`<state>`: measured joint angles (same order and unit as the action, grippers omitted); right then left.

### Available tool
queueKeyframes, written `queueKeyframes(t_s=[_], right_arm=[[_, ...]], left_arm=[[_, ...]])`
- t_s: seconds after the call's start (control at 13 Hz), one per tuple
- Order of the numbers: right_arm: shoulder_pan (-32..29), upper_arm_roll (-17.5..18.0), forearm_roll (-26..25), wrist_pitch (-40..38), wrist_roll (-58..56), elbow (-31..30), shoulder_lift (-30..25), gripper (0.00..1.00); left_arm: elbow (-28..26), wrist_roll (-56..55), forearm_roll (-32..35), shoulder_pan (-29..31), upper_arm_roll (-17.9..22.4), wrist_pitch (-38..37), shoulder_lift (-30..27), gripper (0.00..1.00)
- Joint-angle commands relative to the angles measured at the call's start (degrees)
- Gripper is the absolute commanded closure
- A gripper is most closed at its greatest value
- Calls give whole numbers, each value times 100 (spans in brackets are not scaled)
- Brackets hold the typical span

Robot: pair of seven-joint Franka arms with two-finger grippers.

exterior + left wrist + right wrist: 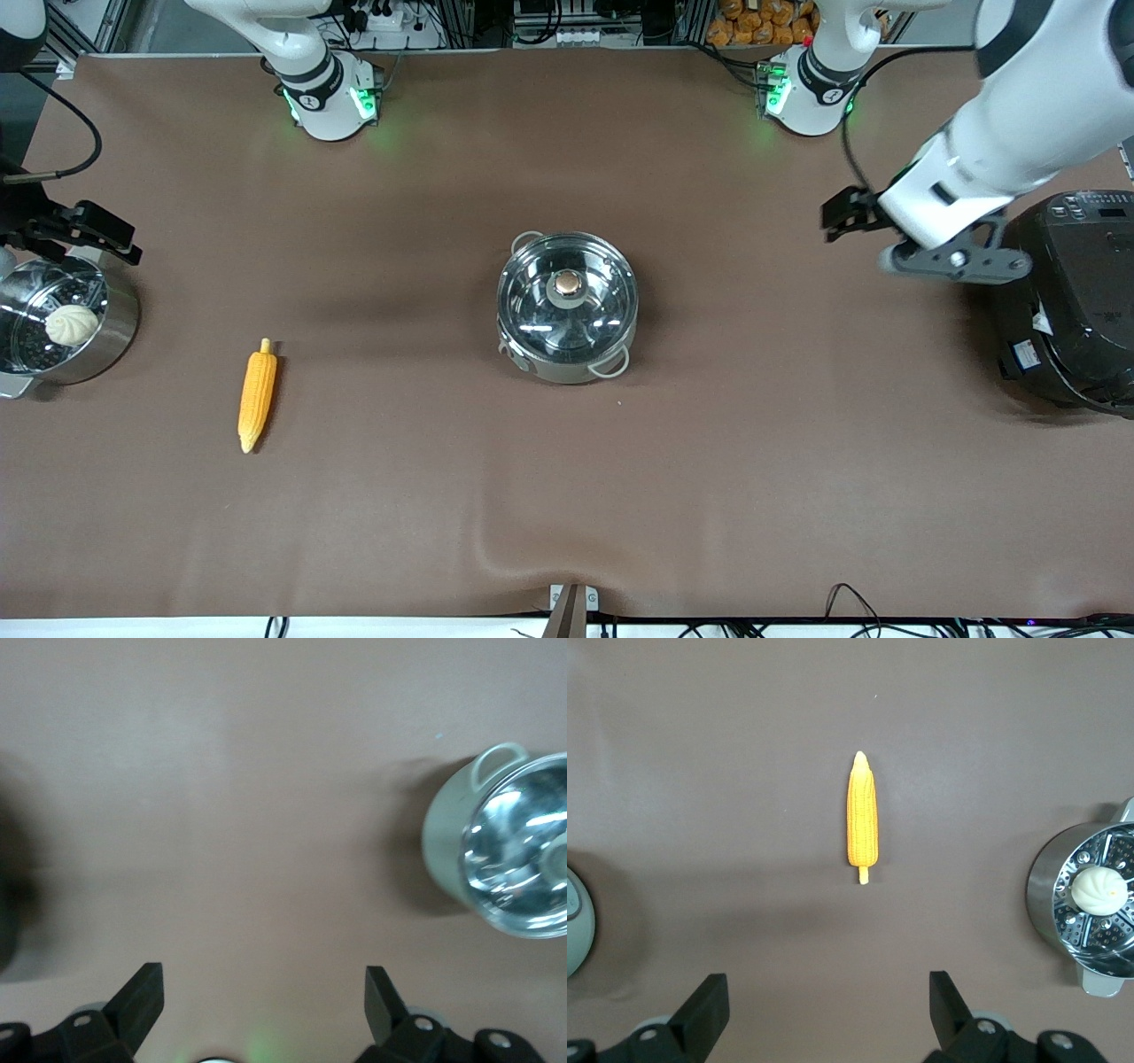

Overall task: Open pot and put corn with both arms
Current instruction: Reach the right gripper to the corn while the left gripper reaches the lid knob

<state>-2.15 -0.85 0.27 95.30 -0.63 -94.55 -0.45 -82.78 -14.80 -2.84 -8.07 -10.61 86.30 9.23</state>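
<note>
The steel pot [567, 306] stands mid-table with its glass lid and copper knob [567, 283] on it. It also shows in the left wrist view [509, 850]. The corn [257, 394] lies flat on the cloth toward the right arm's end, clear in the right wrist view [862, 815]. My left gripper [842, 217] hangs open and empty over bare cloth between the pot and the rice cooker; its jaws stand wide apart [264, 979]. My right gripper [111, 241] is open and empty [828, 985], up over the cloth by the steamer pot.
A steel steamer pot [111, 341] holding a white bun [73, 324] stands at the right arm's end, also seen in the right wrist view [1050, 895]. A big black rice cooker [1072, 301] stands at the left arm's end. Brown cloth covers the table.
</note>
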Motion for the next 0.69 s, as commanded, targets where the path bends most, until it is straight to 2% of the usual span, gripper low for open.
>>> queueKeyframes(t_s=[0.0, 0.23, 0.62], right_arm=[[-13, -20, -62, 172, 37, -151, 324, 0], [-74, -29, -71, 812, 28, -344, 737, 0], [-259, -29, -71, 2534, -200, -1011, 1441, 0]], left_arm=[[96, -706, -147, -290, -11, 176, 306, 0], [149, -1227, 37, -703, -2, 404, 658, 0], [236, -2025, 152, -1450, 32, 720, 1308, 0]])
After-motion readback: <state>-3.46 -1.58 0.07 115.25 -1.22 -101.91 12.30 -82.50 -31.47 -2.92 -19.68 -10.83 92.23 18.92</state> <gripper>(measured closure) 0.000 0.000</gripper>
